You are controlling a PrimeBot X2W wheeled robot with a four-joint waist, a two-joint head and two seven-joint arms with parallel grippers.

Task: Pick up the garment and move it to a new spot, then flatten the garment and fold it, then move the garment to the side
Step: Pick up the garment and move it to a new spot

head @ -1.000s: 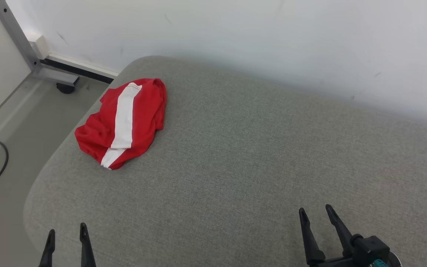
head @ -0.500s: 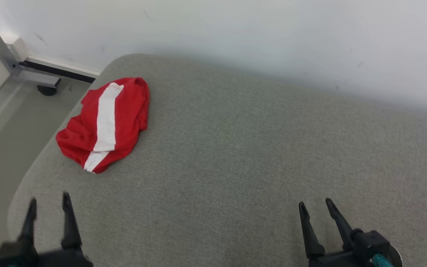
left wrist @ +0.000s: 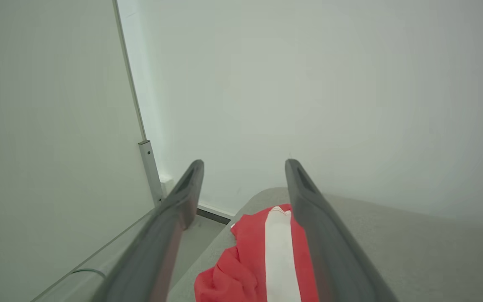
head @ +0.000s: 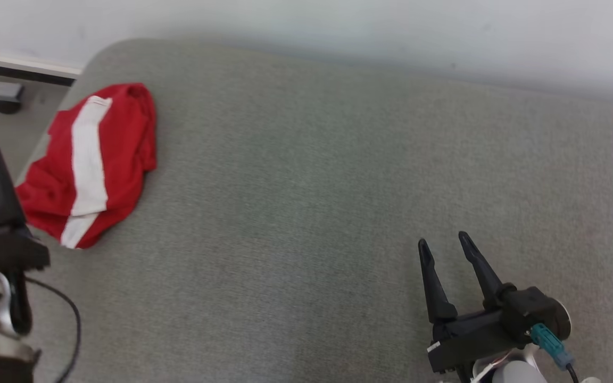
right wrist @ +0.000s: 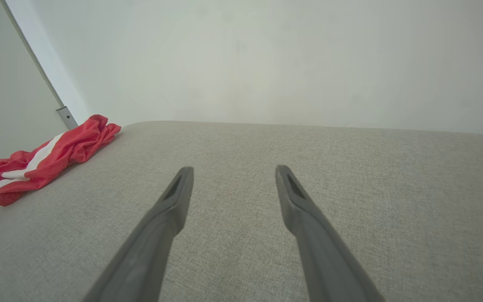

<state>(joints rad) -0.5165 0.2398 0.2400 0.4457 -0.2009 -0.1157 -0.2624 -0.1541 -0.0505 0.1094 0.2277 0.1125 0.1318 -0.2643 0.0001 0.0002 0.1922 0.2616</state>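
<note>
Left gripper [left wrist: 245, 164] is up and wide open, both dark fingers spread with nothing between them, and it's pointed right at the target. And there it is, the red garment [head: 120, 133], lying in a loose heap at the far left corner of the grey cushion [head: 306, 186], close to the cushion's left edge and just short of the wall [head: 338, 21].

Look at the left wrist view: the heap sits below and ahead of the fingertips, framed between the two fingers, a touch nearer the right-hand one. No contact yet, the cloth is untouched.

Now the white stripe [head: 85, 159] gives away the long axis. It runs away from the robot, near end to far end, very nearly the line the left fingers point along. So a grab here would, I'd say, mean dropping onto the near end of the heap, perhaps turning the wrist so the fingers close across the stripe rather than along it.

Over on the other side, right gripper [head: 442, 238] is open and empty too, hovering over the near right part of the cushion, well apart from the garment, which lies far off to its left. Left arm is plainly the closer one. This pick looks like its job, and the task's first step is not yet begun.
</note>
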